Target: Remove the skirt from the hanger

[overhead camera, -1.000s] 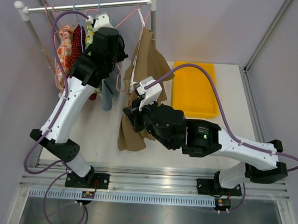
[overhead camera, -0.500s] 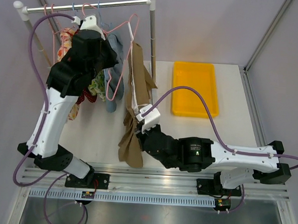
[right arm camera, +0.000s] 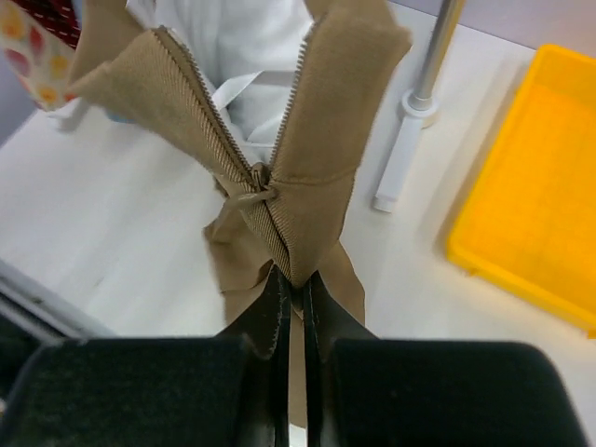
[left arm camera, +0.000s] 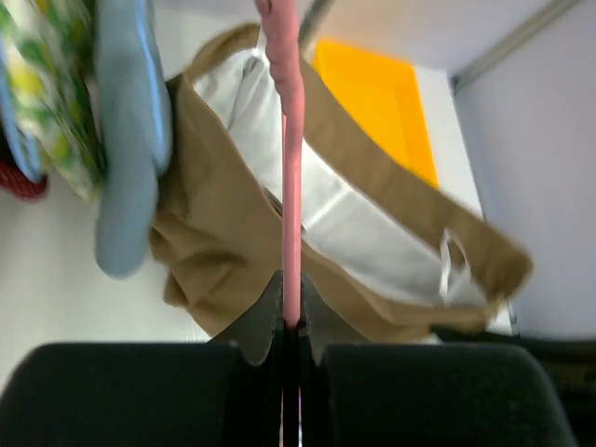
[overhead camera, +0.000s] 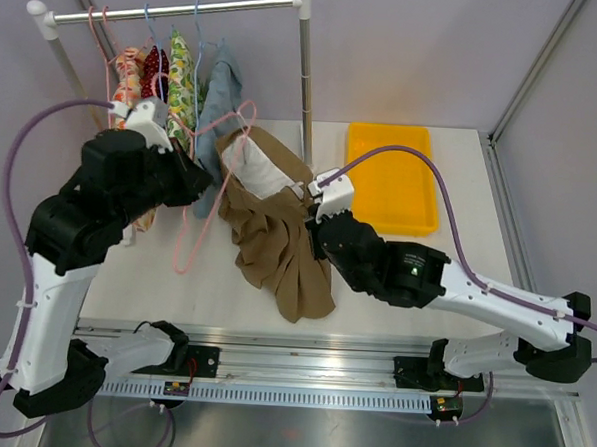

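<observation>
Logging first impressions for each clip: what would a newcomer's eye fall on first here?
The brown skirt, white lining showing, spreads over mid-table, the right gripper shut on its zipper edge. The left gripper clamps a pink hanger running across the skirt's open waist. Behind sit a bright yellow tray at right and colourful garments on the rail at left.

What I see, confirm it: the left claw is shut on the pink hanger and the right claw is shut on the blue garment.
Not quite. The right claw is shut on the brown skirt, by its zipper, not the blue garment; the right wrist view shows it. The left claw is indeed shut on the pink hanger.
</observation>
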{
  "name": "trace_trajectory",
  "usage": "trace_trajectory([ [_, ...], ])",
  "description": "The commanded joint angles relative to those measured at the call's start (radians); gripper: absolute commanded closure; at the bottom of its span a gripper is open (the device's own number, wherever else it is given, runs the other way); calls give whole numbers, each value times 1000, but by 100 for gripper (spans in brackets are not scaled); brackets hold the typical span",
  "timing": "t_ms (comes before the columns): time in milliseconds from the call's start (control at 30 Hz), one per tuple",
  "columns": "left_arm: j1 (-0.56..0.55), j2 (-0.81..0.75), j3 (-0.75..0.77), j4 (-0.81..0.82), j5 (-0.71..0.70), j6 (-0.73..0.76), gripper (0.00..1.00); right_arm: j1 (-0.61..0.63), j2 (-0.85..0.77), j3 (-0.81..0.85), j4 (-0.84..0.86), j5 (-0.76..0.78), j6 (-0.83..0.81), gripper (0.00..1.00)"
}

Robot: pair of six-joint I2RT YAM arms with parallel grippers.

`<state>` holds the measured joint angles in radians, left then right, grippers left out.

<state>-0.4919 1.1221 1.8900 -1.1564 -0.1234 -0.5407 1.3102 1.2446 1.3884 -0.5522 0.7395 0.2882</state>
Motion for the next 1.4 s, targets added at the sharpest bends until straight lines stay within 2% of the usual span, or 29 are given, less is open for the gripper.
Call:
trace_trajectory([
  [0,-25,-57,-238,-8,180,-37,100,-64,61,67,72,-60,-93,100],
  [133,-74,-152,-463,32,310,-99,100,-147,127,126,119,-104,-135,100],
  [200,-108,-162,-479,-31,318,-116,100,-186,163,156,139,-115,-153,100],
  [333,-209,-198,-416,-149,278,-143,100,-271,214,166,169,-129,-167,100],
  [500,-226,-252,-284,-371,249,-163,100,-428,260,106,173,-138,-129,100],
  [733,-226,-343,-226,-390,321,-156,100,-603,213,14,204,-91,-103,100],
  [833,-226,-331,-155,-390,303,-134,100,-609,145,52,192,-57,-141,100],
  [933,-226,-317,-83,-367,208,-117,100,-611,75,158,179,-29,-193,100],
  [1033,-226,-312,-98,-307,179,-99,100,-621,61,328,181,0,-285,100],
  [1100,-226,-308,-120,-267,156,-90,100,-656,120,501,166,9,-403,100],
  [1133,-226,-306,-132,-259,143,-88,100,-675,151,567,149,8,-429,100],
  [1233,-226,-301,-176,-212,85,-79,100,-770,297,917,39,-35,-472,100],
  [1300,-226,-303,-198,-192,64,-70,100,-811,392,1026,-6,-77,-483,100],
  [1367,-226,-297,-207,-177,35,-59,100,-868,420,1046,27,-112,-474,100],
])
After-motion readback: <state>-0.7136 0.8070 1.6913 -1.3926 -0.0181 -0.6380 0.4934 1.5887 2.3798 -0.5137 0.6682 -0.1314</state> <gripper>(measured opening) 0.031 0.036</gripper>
